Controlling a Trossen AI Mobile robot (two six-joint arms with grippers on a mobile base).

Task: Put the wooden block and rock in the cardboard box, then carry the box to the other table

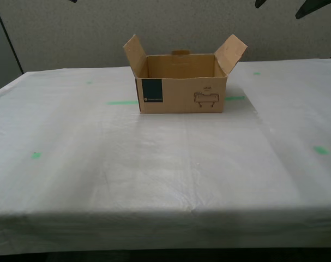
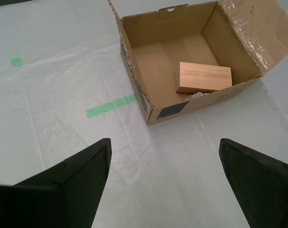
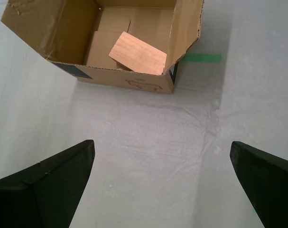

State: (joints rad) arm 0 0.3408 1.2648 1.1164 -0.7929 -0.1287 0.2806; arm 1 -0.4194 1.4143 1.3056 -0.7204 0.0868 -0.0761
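Note:
The cardboard box [image 1: 181, 90] stands upright on the white-cloth table [image 1: 154, 164], its side flaps raised and its navy label facing the exterior camera. The wooden block [image 2: 204, 77] lies inside it, also shown as the block [image 3: 138, 53] leaning on the box floor. A small pale bit beside the block at the front wall looks like the rock [image 2: 197, 95]. My second gripper [image 2: 163, 142] hangs open over the cloth, short of the box [image 2: 181, 61]. My first gripper [image 3: 162, 145] is open too, apart from the box [image 3: 129, 78]. Neither holds anything.
Green tape marks dot the cloth: a strip [image 1: 121, 102] beside the box, one [image 1: 36, 155] at the exterior view's left, one [image 1: 320, 149] at its right. The table's front edge [image 1: 165, 215] runs across the near side. A grey wall stands behind.

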